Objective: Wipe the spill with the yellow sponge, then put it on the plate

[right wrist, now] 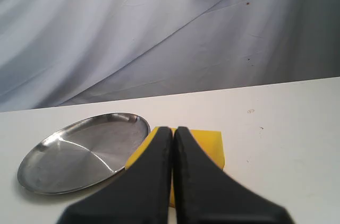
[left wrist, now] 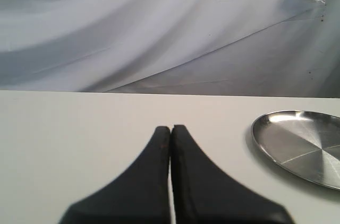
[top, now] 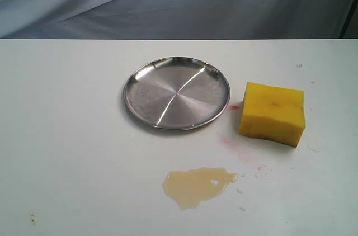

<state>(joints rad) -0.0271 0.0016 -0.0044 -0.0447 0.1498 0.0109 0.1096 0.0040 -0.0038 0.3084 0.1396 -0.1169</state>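
In the exterior view you have nothing done yet. The spill [top: 197, 187] lies whole on the table [top: 67, 135], nearer the camera than the plate [top: 176, 93]. The sponge [top: 273, 112] sits on the table just right of the plate, touching neither. The wipe and the placing are both ahead of you (neither arm shows here).

In the left wrist view, the left gripper [left wrist: 171, 128] hangs over bare table with its fingers pressed together on nothing, and part of the plate is in sight beyond it.

In the right wrist view, the right gripper [right wrist: 173, 129] is likewise clenched and empty. It points at the sponge [right wrist: 211, 144] just past its tips and, I judge, is short of it. You would need to open it before grasping.
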